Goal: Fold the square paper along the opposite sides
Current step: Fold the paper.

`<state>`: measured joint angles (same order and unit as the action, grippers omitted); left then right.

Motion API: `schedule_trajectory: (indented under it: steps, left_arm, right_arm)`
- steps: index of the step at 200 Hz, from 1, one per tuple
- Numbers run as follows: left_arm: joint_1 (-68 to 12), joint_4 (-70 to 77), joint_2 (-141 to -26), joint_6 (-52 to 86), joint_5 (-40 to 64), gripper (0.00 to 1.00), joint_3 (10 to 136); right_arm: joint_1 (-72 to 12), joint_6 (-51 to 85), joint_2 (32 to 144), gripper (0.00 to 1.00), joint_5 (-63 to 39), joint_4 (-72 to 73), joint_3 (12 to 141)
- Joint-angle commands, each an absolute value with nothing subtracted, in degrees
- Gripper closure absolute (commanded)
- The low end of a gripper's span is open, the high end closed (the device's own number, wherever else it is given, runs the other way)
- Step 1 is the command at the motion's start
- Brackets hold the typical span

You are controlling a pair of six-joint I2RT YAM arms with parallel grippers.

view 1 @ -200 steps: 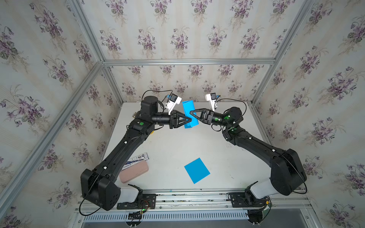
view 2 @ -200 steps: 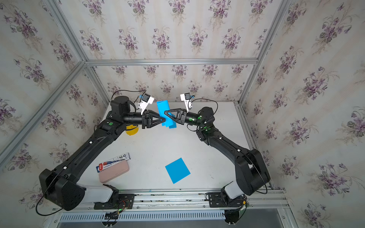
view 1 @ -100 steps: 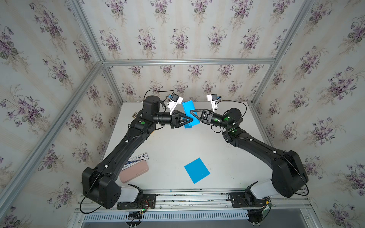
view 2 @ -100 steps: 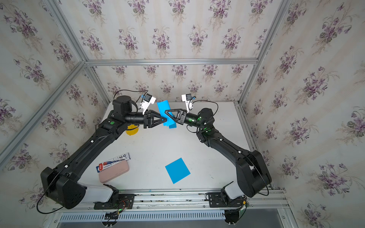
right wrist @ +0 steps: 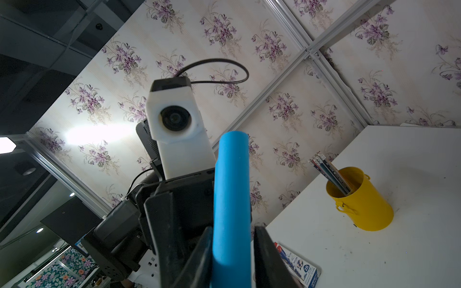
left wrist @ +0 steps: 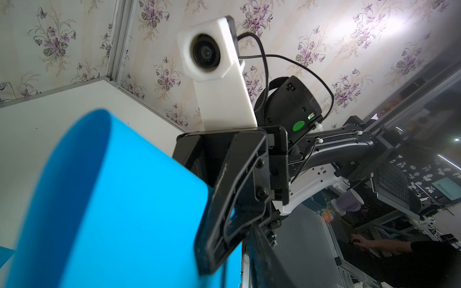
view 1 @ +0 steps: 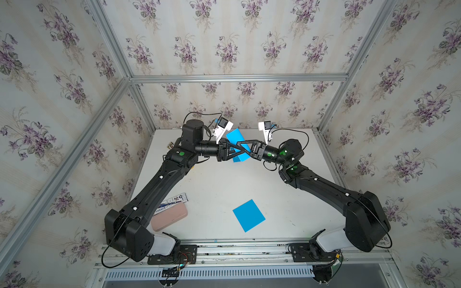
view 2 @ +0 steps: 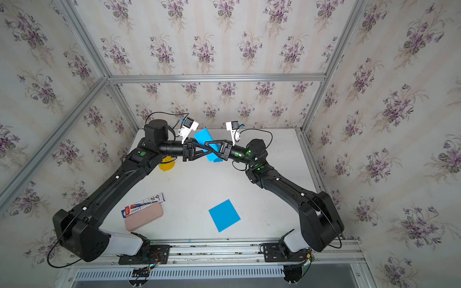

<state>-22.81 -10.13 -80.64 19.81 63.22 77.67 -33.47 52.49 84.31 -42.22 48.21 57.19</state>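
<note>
Paper [view 1: 235,138], blue and bent into a rounded loop, is clamped in the air between the fingers of the right gripper [right wrist: 233,230]. The left gripper [view 1: 242,151] faces it head-on with fingers crossing; whether it grips the sheet cannot be told.

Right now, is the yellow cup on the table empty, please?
No, the yellow cup holds several pencils.

Two black robot arms [view 1: 159,184] angle inward; left end effector [view 1: 243,151] and right end effector [view 1: 237,144] cross fingertips, right pinching blue paper [view 1: 235,136].
</note>
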Motion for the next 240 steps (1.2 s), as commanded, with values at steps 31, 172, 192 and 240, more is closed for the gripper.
schedule_trajectory:
  steps: [31, 172, 192, 240]
  left_arm:
    - [-22.9, -11.6, -80.4, 17.9, 62.9, 0.92, 78.0]
    - [-25.3, -23.4, -78.9, 7.6, 69.7, 1.0, 78.7]
    - [-26.0, -25.4, -79.8, 6.4, 69.8, 1.0, 79.6]
    - [-26.7, -27.4, -80.6, 4.9, 68.9, 1.0, 80.2]
  right_arm:
    - [-33.5, 50.2, 82.4, 0.68, -41.4, 46.2, 57.7]
    - [-28.2, 55.4, 80.0, 0.43, -62.8, 49.5, 55.4]
    - [-28.2, 56.2, 80.2, 0.49, -63.3, 50.9, 55.3]
    - [-28.2, 61.1, 82.0, 0.55, -65.1, 56.8, 55.4]
